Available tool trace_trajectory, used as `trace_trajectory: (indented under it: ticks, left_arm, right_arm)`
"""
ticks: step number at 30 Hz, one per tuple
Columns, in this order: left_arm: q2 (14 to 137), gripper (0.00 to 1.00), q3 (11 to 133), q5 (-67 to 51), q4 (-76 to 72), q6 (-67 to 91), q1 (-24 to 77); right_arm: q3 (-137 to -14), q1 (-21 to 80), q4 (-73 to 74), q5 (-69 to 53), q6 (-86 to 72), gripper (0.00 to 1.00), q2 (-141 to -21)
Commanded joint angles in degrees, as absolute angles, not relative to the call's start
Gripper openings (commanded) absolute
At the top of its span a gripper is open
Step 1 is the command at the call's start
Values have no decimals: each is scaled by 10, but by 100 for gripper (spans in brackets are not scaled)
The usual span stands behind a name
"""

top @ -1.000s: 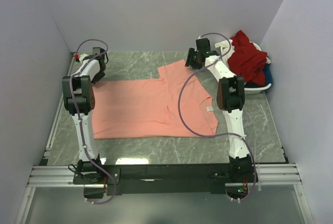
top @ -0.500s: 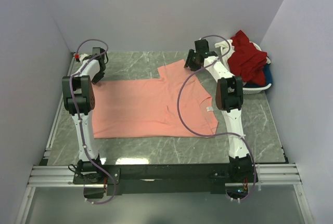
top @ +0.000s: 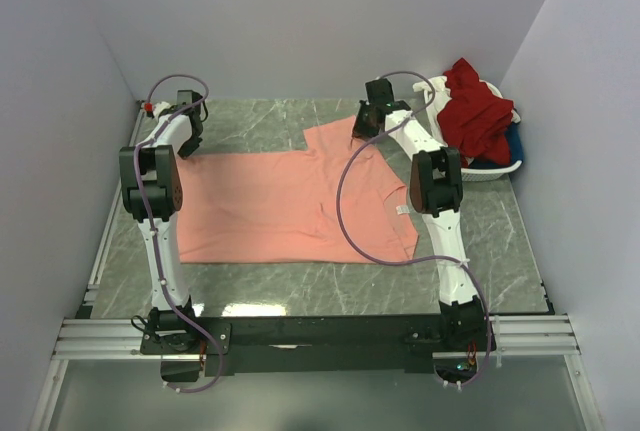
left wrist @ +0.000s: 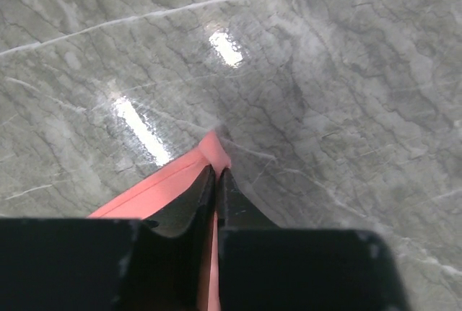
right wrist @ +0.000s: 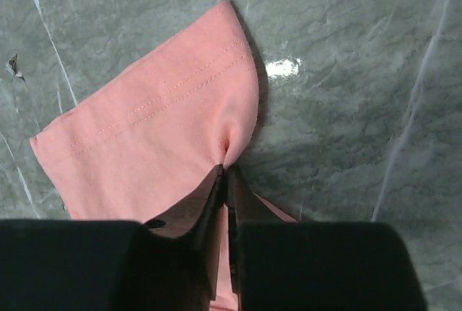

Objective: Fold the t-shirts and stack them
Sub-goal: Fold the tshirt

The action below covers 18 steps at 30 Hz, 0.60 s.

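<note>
Salmon-pink t-shirt point(top: 290, 206), where is it lying?

It is spread flat across the middle of the grey marbled worktop point(top: 500, 241). Its small white neck label point(top: 403, 210) sits toward the right, and one sleeve reaches out on the far side.

What are your left fingers doing?

My left fingers point(left wrist: 225, 194) are pressed together on the shirt's far left corner. From my wrist I see a pink tip of cloth poking out just past them, low against the stone.

And the right ones?

My right fingers point(right wrist: 237, 194) are pinched on the edge of that far sleeve, near its double row of stitching. The cloth puckers into a small crease right where they bite. The rest of the sleeve lies flat on the worktop.

How do the two pairs sit relative to each other?

Seen from above, both are along the far edge of the shirt and well apart. One is at the left corner, the other at the sleeve on the right.

Anything else up there?

A white slatted basket point(top: 492, 173) stands in the far right corner, just beside my right arm. A dark red t-shirt point(top: 475, 106) is heaped over it, and a blue t-shirt point(top: 512, 143) shows underneath.
</note>
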<state>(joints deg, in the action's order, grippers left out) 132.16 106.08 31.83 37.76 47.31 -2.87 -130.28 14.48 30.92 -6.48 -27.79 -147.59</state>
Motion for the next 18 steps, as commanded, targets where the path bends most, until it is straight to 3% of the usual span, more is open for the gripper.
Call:
trace_trajectory:
  ticks: [1,8,18]
  left_arm:
    - [1301,5,1054,295,360,465,-28]
    - [1286,1,1058,289,350,456,-28]
    - [1261,1,1058,280,339,446,-29]
  right_arm:
    - [-1298,138,304,-44,-281,8,-1452]
    - [-1289,122,282,-35,-262,0,-1403]
    - [-1247,108,262,-28,-243,0,-1330]
